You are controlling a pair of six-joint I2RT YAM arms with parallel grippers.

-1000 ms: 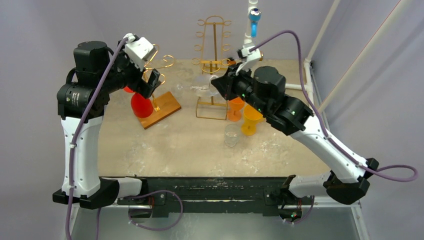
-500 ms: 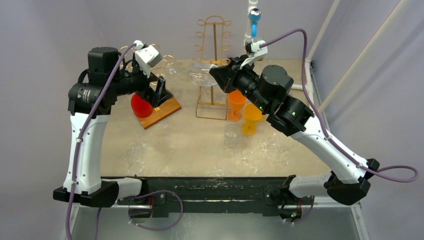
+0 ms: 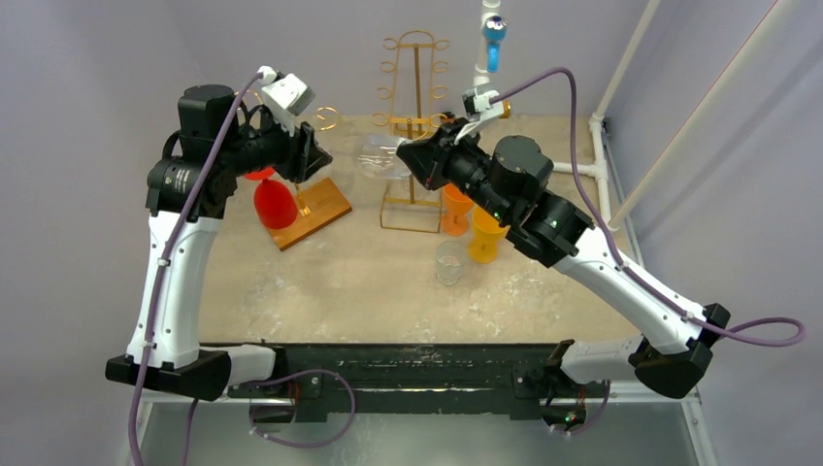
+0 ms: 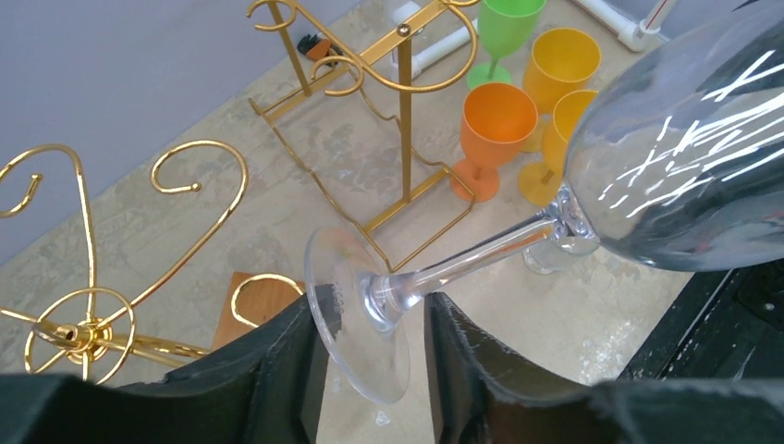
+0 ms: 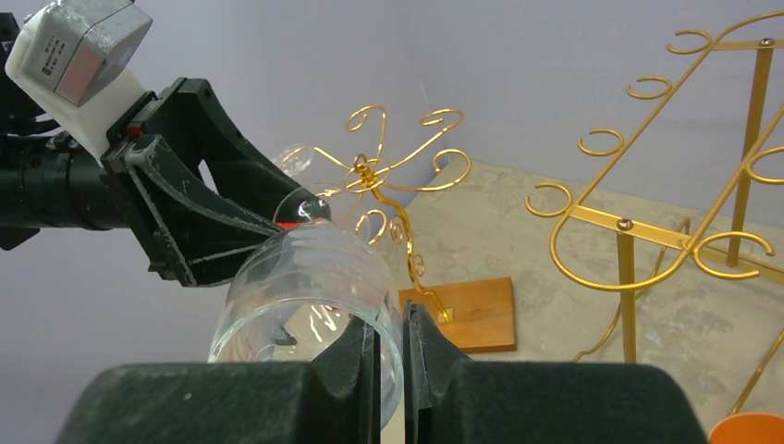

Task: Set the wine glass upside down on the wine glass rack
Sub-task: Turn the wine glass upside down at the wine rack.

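The clear wine glass (image 3: pixel 378 155) hangs in the air, lying sideways between the two arms. My right gripper (image 3: pixel 415 157) is shut on the bowl's rim (image 5: pixel 314 277), one finger inside and one outside (image 5: pixel 391 319). My left gripper (image 4: pixel 370 310) straddles the stem (image 4: pixel 462 264) just above the foot. The foot's edge overlaps the left finger, and a gap shows between the stem and the right finger. The wine glass rack (image 3: pixel 312 209), gold hooks on a wooden base, stands below the left gripper (image 3: pixel 312 155). A red glass (image 3: pixel 275 204) hangs on it upside down.
A taller gold wire rack (image 3: pixel 415 107) stands at the back centre. Orange (image 3: pixel 456 209) and yellow (image 3: pixel 485 233) cups and a small clear glass (image 3: pixel 449 262) sit to its right front. A green cup (image 4: pixel 507 23) stands behind them.
My left gripper has swung right and down to the glass's foot, and its jaws have narrowed around the stem. The right arm has carried the glass slightly to the left.
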